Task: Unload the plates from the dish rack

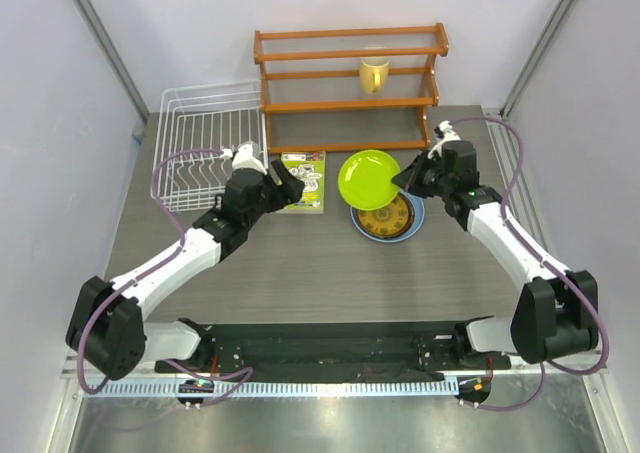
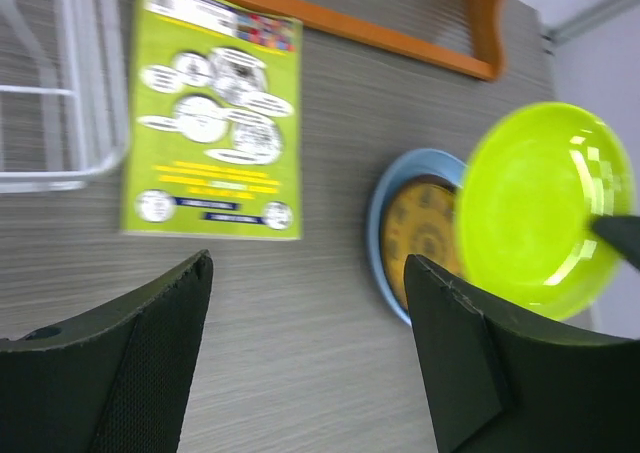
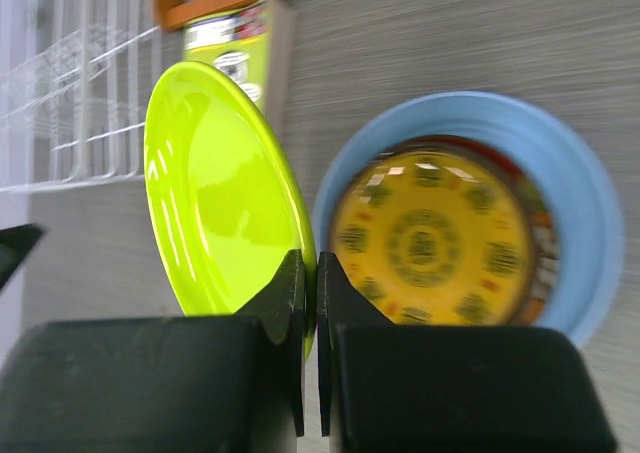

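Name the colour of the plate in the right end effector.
Lime green plate; clearest in the right wrist view.

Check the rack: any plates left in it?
Empty where visible: the rack shows bare wire; the left arm covers its near corner. The green plate is clamped in the right gripper, by the blue plate.

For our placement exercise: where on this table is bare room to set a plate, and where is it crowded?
Free: the bare table strip between the blue plate stack and the arm bases. Narrow gap between leaflet and stack. Crowded: the back, with dish rack, orange shelf, and the lime plate in the right claw.
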